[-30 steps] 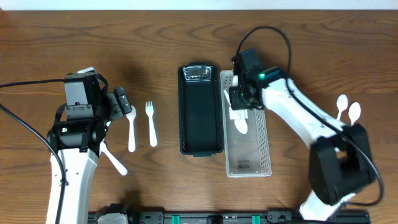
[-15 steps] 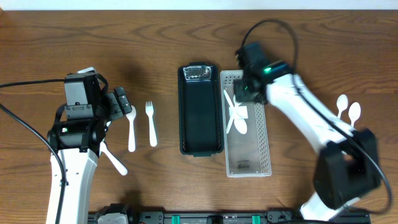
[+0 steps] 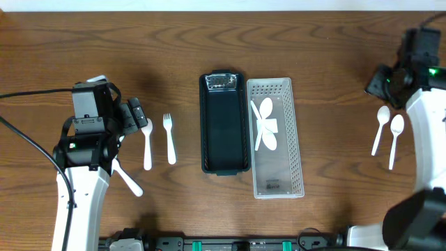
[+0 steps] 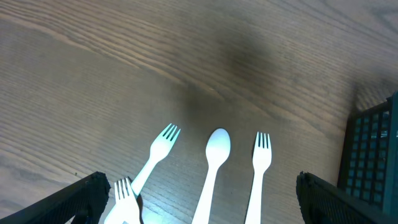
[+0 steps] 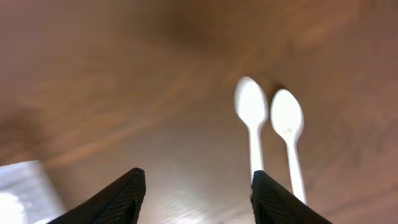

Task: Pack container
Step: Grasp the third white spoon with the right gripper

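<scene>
**Right hand out for more spoons**

Swung away from the clear container point(image 3: 293, 164), my right hand point(image 5: 198, 186) now hangs over two spoons point(image 3: 396, 125) at the right of the desk point(image 3: 334, 42), fingers apart and empty. White cutlery point(image 3: 265, 124) lies in the container, so that load is packed. My left hand point(image 3: 137, 116) hovers, fingers apart, above another spoon point(image 4: 216, 146). Labels on the container and the black tray point(image 3: 224, 139) are too small to read.
</scene>
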Action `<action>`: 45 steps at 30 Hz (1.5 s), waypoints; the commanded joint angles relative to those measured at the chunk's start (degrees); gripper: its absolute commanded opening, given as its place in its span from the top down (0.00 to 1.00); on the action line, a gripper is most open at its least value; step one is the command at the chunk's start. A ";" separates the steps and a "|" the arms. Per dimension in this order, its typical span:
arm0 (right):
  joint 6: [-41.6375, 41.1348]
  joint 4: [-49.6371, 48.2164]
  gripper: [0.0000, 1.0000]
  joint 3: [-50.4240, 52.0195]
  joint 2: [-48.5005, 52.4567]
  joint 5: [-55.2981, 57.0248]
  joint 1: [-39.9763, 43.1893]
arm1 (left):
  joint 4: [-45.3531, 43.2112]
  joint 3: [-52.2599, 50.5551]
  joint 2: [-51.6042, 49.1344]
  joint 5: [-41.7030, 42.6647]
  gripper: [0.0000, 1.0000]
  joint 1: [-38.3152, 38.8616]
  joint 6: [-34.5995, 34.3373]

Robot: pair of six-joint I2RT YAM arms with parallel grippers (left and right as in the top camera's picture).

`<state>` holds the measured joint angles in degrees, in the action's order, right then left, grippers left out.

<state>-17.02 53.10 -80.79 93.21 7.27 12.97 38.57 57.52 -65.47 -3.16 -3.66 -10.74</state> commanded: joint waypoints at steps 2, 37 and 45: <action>3.26 -2.12 0.41 6.21 4.17 -2.14 5.20 | 0.02 1.11 -0.02 -0.26 0.02 -0.17 -0.74; 7.67 -11.13 0.71 9.03 22.73 -6.25 10.12 | 0.02 1.11 -0.02 -0.26 0.02 -0.17 -0.74; 7.67 -11.10 0.89 9.03 22.73 -6.27 10.10 | 0.04 1.11 -0.02 -0.26 0.02 -0.17 -0.74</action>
<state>-9.45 41.93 -72.27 113.51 1.23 22.83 38.57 57.52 -65.47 -3.16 -3.66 -10.74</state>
